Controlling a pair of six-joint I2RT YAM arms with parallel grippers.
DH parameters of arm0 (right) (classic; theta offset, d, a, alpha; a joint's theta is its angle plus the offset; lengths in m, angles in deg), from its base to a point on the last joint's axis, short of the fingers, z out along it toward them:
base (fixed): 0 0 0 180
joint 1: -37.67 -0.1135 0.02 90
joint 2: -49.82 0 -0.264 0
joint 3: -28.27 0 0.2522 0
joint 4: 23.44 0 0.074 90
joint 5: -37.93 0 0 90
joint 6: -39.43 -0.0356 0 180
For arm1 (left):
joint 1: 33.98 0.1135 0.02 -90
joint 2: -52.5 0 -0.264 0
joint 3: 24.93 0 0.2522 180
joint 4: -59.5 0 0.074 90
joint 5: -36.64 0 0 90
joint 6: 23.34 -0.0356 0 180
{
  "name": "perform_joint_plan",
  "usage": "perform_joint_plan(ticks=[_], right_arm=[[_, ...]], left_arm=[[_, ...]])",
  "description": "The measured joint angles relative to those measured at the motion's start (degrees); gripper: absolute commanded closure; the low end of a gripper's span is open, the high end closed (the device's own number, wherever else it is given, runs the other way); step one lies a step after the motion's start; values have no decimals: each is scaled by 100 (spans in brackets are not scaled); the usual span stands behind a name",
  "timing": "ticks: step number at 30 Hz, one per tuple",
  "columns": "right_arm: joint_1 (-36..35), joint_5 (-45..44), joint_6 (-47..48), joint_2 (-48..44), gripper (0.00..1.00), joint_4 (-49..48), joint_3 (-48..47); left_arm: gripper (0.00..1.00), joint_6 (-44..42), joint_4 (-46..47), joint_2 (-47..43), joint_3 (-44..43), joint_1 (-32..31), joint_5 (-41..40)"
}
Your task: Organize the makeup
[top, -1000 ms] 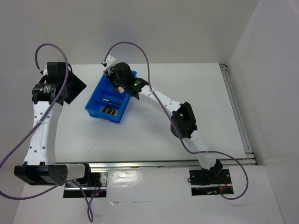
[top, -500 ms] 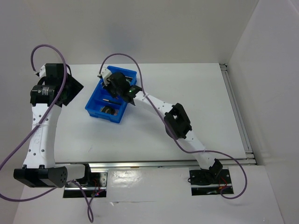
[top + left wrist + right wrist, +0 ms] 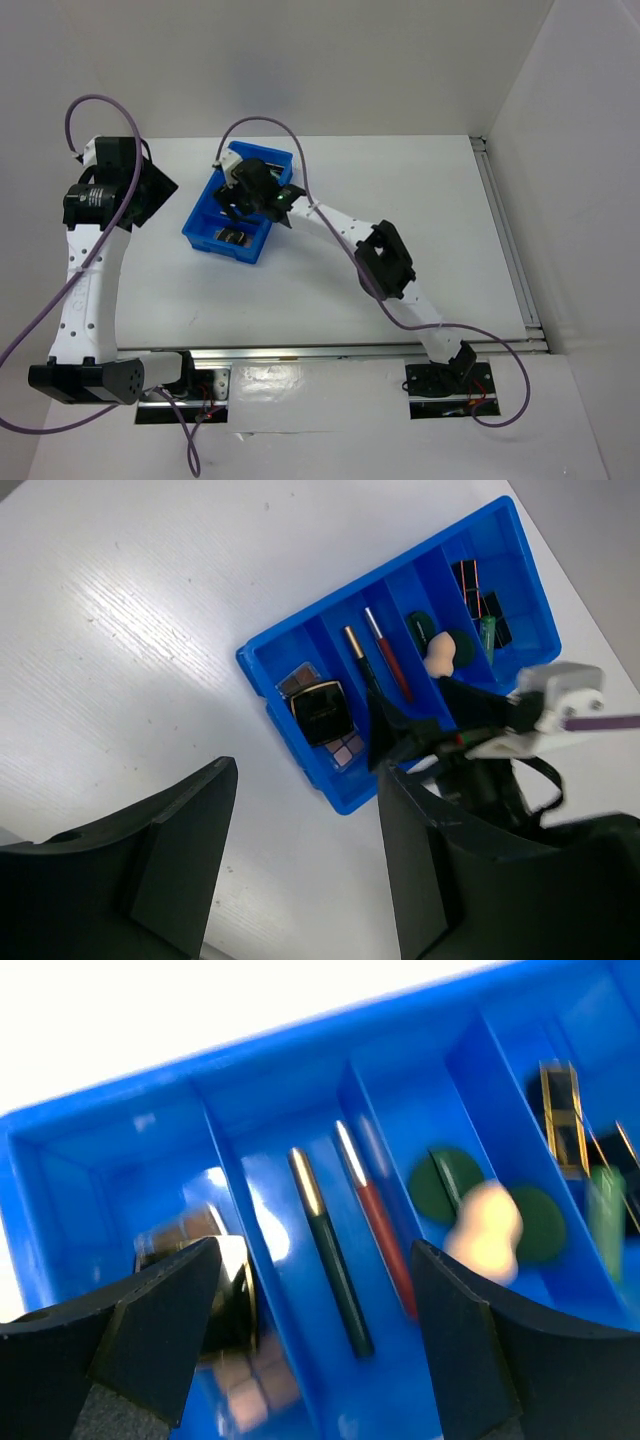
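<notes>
Makeup (image 3: 487, 1230) lies inside the blue tray (image 3: 300, 1075), directly beneath the right claw (image 3: 315, 1305), which is spread wide and empty. The green pencil (image 3: 330, 1250) and red pencil (image 3: 378, 1228) run lengthwise across its closing line. The left claw (image 3: 300, 860), also wide, hangs well apart.

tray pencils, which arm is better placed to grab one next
Probably right: the right gripper hangs open directly above the blue tray, green pencil and red pencil framed between its fingers. The left gripper is off to the tray's side.
</notes>
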State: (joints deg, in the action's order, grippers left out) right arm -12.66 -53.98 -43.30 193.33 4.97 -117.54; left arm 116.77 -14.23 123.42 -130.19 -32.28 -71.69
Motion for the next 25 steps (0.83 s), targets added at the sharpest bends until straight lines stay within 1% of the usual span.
perform_joint_plan(ticks=[2,3,4,5,8,12,15,18,21,25], right_arm=[[98,-11,-267,-474,11,83,507],[179,-26,-402,-844,9,72,955],[293,-26,-577,-1283,4,181,1419],[424,-48,-739,-1687,1,289,1764],[973,-177,-1147,-2892,1,599,2640],[1912,-833,-1862,-4363,1,1335,3515],[2627,-1276,-2535,-5097,1,1993,4131],[3259,-1554,-3112,-5637,1,2702,4868],[3606,-1637,-3499,-6144,1,3132,5626],[3766,-1602,-3738,-6999,1,3416,6299]], left_arm=[[29,-68,13,-7,0,0,-2],[29,-94,33,-15,0,0,4],[29,-181,63,-33,0,0,9],[29,-227,105,-50,2,0,24],[29,-503,304,-133,85,0,140],[29,-938,439,-164,208,4,490],[29,-1196,485,-155,295,4,844],[29,-1421,549,-155,459,4,1246],[29,-1591,647,-157,678,4,1633],[29,-1749,787,-177,942,4,2046]])
